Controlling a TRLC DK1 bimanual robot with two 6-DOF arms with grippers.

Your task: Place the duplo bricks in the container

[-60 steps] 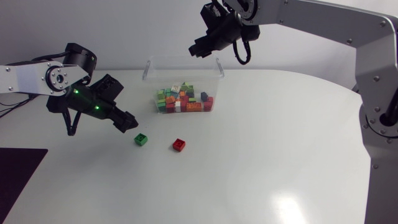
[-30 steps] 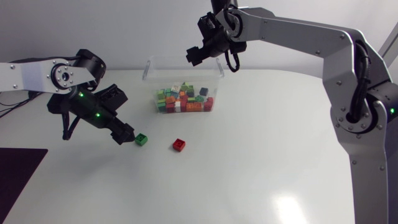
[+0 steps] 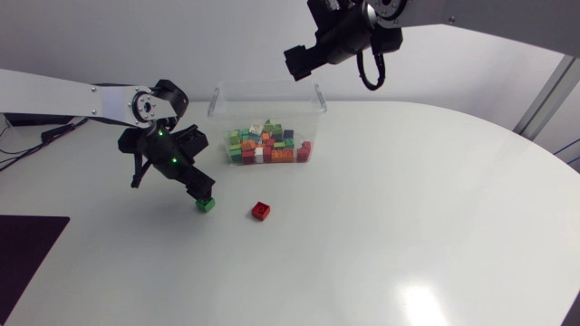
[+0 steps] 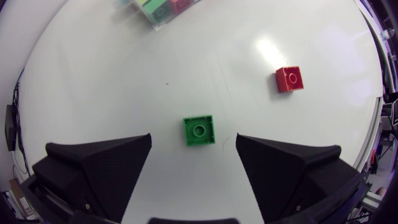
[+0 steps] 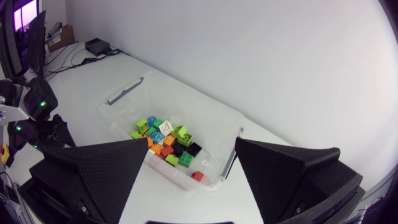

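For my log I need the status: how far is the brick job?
Done: many bricks lie in the container. In hand: the open left gripper straddles the green brick, not gripping it. Left: that brick and the red brick, both on the table. The right gripper is open and empty.

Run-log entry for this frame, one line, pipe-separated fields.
left arm: jaws open astride green brick, no contact | right arm: jaws open, above container | red brick: loose on table | stage: pre-grasp

Tabletop (image 3: 408,208): white, glossy, round-edged, its rim curving past 2 o'clock. One soft patch of reflected light (image 3: 419,297) at 5 o'clock.
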